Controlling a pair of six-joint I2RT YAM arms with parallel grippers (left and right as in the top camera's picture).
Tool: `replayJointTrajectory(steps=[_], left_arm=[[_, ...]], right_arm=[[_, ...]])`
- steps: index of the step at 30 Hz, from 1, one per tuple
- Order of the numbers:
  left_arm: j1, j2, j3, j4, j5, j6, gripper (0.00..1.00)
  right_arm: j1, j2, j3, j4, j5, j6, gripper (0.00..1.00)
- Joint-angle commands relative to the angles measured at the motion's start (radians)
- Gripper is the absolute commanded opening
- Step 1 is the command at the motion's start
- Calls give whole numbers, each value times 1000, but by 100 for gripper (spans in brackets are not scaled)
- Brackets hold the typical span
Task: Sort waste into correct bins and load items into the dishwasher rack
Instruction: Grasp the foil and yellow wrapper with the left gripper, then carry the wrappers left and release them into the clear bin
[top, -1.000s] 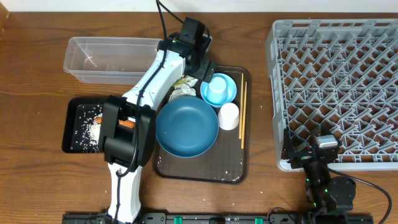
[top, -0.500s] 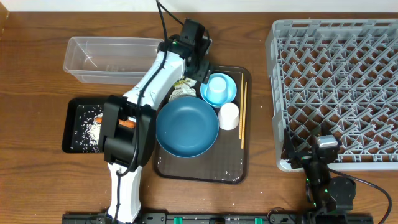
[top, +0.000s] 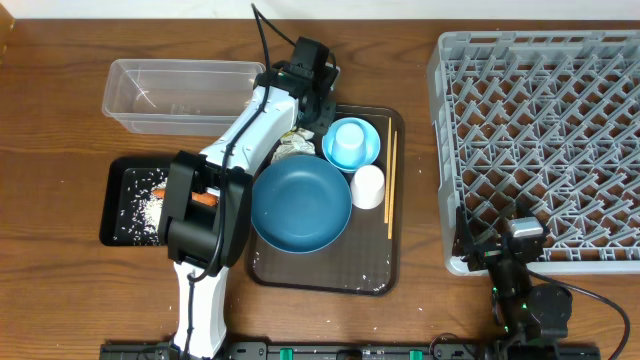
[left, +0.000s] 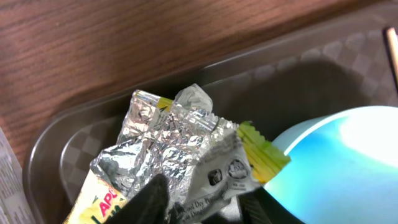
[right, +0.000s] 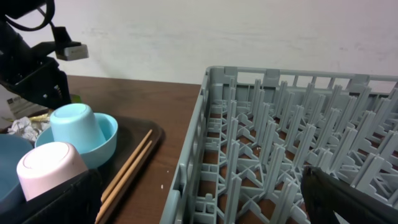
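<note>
1. Near the far edge of the counter, over the back left corner of the brown serving tray (top: 372, 275), the left gripper (left: 199, 208) is clamping its jaws on the lower part of the yellow-green wrapper (left: 186, 146), which is showing its crumpled foil side upward.
2. The wrapper is sitting inside the tray, just beside the small light-blue bowl (top: 352, 145).
3. The dark-blue bowl (top: 300, 205), the white cup (top: 368, 186) and the chopsticks (top: 391, 180) are resting on the same tray, mid-counter.
4. Toward the left edge, the black tray (top: 112, 195) is holding rice grains (top: 148, 210) and the carrot (top: 159, 190); the clear tub (top: 130, 100) is standing behind it.
5. By the near edge on the right, the right gripper (right: 199, 205) is hanging with jaws wide apart, holding nothing, beside the dishwasher rack (top: 540, 130), which is filling the far right corner.
</note>
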Motion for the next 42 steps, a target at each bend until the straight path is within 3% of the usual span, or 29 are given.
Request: replayJointTrajectory(steps=[1, 6, 8, 28, 35, 38, 42], left_arm=[[-1, 10, -2, 0, -2, 4, 29], [-3, 5, -2, -2, -2, 4, 18], [-7, -5, -1, -5, -2, 3, 6], [-65, -256, 0, 3, -16, -109, 6], [5, -280, 0, 97, -337, -188, 6], [69, -279, 0, 136, -366, -219, 6], [169, -279, 0, 159, -365, -352, 6]], right_arm=[[-11, -2, -1, -4, 2, -11, 99], [-11, -2, -1, -4, 2, -11, 99], [-11, -2, -1, -4, 2, -11, 99], [-11, -2, -1, -4, 2, -11, 99], [-11, -2, -1, -4, 2, -11, 99], [-11, -2, -1, -4, 2, -11, 99], [-11, -2, -1, -4, 2, -11, 99]])
